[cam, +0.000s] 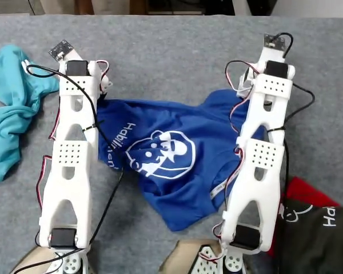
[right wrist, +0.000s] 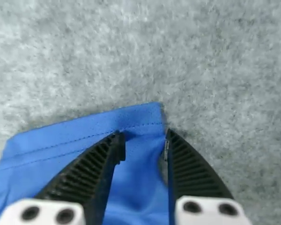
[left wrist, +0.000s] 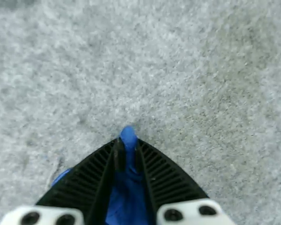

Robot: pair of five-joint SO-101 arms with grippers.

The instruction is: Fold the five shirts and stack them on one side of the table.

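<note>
A blue shirt (cam: 166, 160) with a white print lies crumpled on the grey table between my two arms. My left gripper (left wrist: 127, 143) is shut on a small fold of the blue shirt (left wrist: 126, 187), low over the carpet-like surface at the shirt's far left corner. My right gripper (right wrist: 143, 140) stands open, its fingers astride a hemmed corner of the blue shirt (right wrist: 84, 140) at the shirt's far right. In the high view the left arm (cam: 71, 154) and the right arm (cam: 260, 154) reach away from the front edge and cover the shirt's sides.
A teal shirt (cam: 11, 108) lies bunched at the far left. A red shirt (cam: 308, 194) and a dark shirt (cam: 314, 240) with white print sit at the front right beside the right arm's base. Bare grey table (cam: 171, 57) stretches behind the blue shirt.
</note>
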